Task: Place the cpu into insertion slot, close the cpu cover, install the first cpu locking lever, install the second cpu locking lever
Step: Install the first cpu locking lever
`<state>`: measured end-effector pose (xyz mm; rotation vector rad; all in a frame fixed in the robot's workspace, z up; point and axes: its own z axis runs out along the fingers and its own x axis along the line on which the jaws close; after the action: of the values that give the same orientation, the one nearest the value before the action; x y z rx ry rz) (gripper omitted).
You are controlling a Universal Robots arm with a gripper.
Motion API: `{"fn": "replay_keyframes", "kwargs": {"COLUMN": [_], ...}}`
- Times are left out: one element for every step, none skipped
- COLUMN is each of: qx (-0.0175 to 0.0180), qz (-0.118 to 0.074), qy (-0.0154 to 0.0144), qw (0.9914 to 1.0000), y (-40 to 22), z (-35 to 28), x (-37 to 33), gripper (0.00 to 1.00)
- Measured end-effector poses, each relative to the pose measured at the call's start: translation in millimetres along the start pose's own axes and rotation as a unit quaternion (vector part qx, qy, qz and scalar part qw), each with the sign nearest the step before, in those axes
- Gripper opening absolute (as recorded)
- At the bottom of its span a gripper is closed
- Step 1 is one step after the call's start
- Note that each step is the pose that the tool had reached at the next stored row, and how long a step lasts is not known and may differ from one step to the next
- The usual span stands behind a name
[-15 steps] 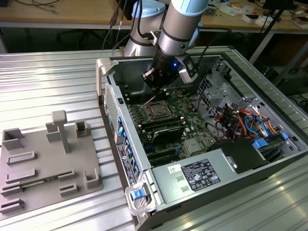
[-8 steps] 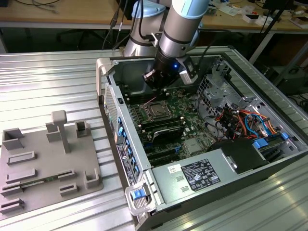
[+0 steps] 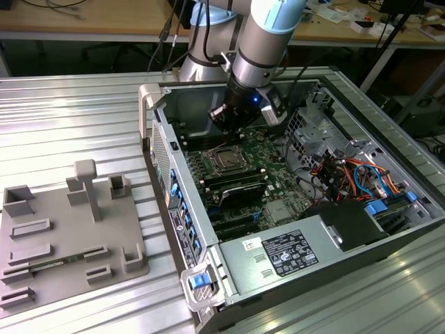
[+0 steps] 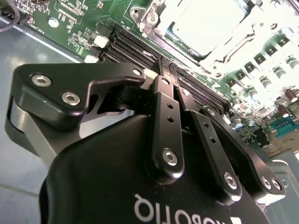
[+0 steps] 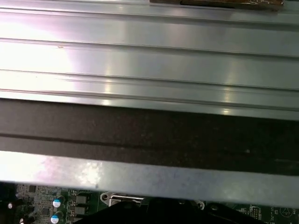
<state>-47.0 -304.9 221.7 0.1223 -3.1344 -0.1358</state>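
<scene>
Tool: my black two-fingered tool (image 4: 169,70) hangs from the pale grey arm inside the open grey computer case (image 3: 208,271); in the second wrist view its fingers (image 4: 164,112) meet at the tips with nothing between them, so it is clenched and empty.
Why so held: I judge it points down at the green circuit board (image 3: 278,149) so that closed tips can press on small parts, not grasp them.
Cpu: the flat square silvery-grey cpu (image 4: 208,23) lies seated in the dark square insertion slot (image 3: 227,160).
Cover: the silvery metal frame of the cpu cover (image 4: 161,39) appears to lie down around the chip; whether the levers are latched I cannot tell.
Relation: in the exterior view my tool (image 3: 233,115) hovers apart from the slot, above it and a little toward the case's back wall.
Surface: the case lies on its side on a ribbed metal surface (image 3: 69,118), board facing up, beside a grey moulded parts tray (image 3: 62,236).
</scene>
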Motion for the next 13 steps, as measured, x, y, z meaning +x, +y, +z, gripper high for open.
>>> {"fn": "replay_keyframes", "kwargs": {"qx": [0.0003,0.0008,0.0011,0.0015,0.0017,0.002,0.0023,0.0026,0.0028,0.003,0.0031,0.0031,0.0032], "qz": [0.0,0.0,0.0,0.0,0.0,0.0,0.0,0.0,0.0,0.0,0.0,0.0,0.0], "qy": [-0.0001,-0.0001,-0.0001,0.0,0.0,-0.0001,-0.0001,-0.0001,-0.0001,-0.0001,0.0,0.0,0.0], "qw": [1.0,1.0,1.0,1.0,1.0,1.0,1.0,1.0,1.0,1.0,1.0,1.0,1.0], "y": [-0.1,-0.2,-0.3,-0.4,-0.4,-0.5,-0.6,-0.7,-0.8,-0.8,-0.9,-0.9,-1.0], "z": [0.5,1.2,1.7,1.9,2.0,2.2,2.4,3.1,3.7,4.6,5.2,5.6,5.8], "x": [-0.3,-1.2,-1.9,-2.5,-3.0,-3.6,-4.4,-5.2,-5.6,-5.7,-5.7,-5.7,-5.6], "gripper": [0.11,0.11,0.11,0.11,0.11,0.11,0.11,0.11,0.11,0.11,0.11,0.11,0.11]}}
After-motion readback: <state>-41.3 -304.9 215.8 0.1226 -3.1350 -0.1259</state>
